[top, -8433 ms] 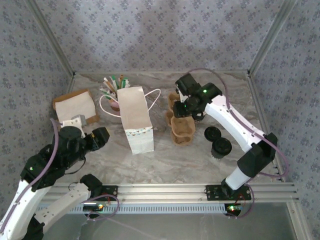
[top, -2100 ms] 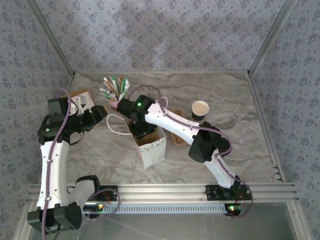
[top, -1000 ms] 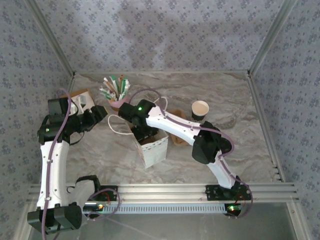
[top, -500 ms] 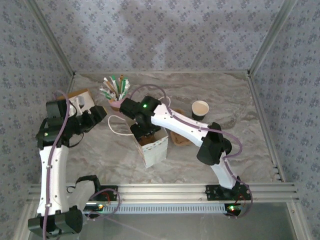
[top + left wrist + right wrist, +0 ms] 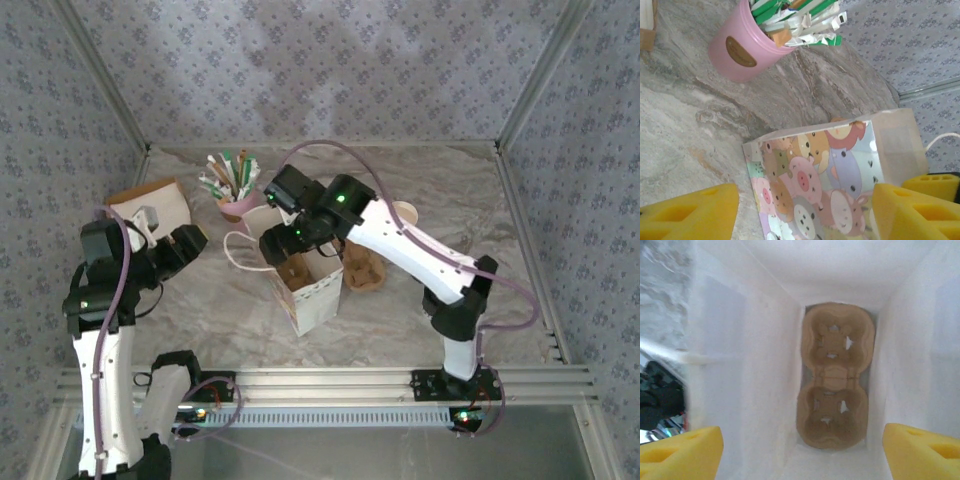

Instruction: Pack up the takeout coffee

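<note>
White arm arches over bag; right gripper spread, maybe inside.

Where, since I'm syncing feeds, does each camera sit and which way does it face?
Top external: above, behind the bases, looking down on the table; both arms.
Left wrist: left of the bag, facing its printed side and pink cup; own open fingers.
Right wrist: above the bag, looking straight down at the carrier inside; own fingers.
Shared: the bag.
</note>
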Tool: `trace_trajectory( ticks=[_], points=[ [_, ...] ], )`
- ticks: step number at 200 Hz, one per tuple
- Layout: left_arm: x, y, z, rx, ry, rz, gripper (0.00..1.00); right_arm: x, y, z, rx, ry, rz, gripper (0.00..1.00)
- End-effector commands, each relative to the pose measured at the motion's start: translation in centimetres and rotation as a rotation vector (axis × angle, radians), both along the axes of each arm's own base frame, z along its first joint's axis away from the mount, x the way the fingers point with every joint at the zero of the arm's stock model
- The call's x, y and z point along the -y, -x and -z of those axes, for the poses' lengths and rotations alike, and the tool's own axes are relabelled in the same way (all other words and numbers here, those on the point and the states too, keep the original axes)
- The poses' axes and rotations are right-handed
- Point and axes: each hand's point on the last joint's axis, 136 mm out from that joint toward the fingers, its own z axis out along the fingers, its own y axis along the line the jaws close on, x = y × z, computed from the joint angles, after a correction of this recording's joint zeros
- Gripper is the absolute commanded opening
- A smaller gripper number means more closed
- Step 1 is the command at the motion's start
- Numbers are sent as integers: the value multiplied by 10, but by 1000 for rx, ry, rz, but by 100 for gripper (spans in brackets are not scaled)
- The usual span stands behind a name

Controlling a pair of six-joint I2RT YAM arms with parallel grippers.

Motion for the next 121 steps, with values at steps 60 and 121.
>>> trace_trajectory(
  ticks=[60,121],
  points=[
    [4,52,4,-31,-11,-8,69,39,10,-69,107,-278,-55,100],
    [16,62,53,-172,83,20,61,104,21,-80,205,-365,3,98]
  ],
)
